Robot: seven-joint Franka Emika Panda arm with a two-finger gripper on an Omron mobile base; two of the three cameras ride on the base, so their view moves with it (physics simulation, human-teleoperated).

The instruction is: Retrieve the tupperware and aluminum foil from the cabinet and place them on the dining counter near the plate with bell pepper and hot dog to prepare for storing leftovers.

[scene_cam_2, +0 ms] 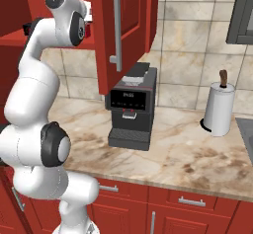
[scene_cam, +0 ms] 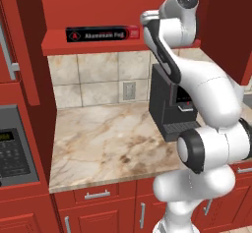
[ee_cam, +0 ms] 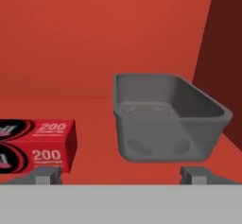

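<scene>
So the robot's two-finger hand (ee_cam: 122, 173) is spread wide, grasping nothing, right in front of the dark grey plastic tupperware tub (ee_cam: 165, 119) on the red wall cabinet's shelf (scene_cam: 59, 46). The slim black aluminum foil box with red ends (scene_cam: 103, 34) lies beside the tub.

A black coffee machine (scene_cam_2: 129, 107) stands on the marble worktop (scene_cam: 103, 138) against the tiled backsplash (scene_cam_2: 190, 40); a paper towel roll (scene_cam_2: 219, 107) stands well apart.
</scene>
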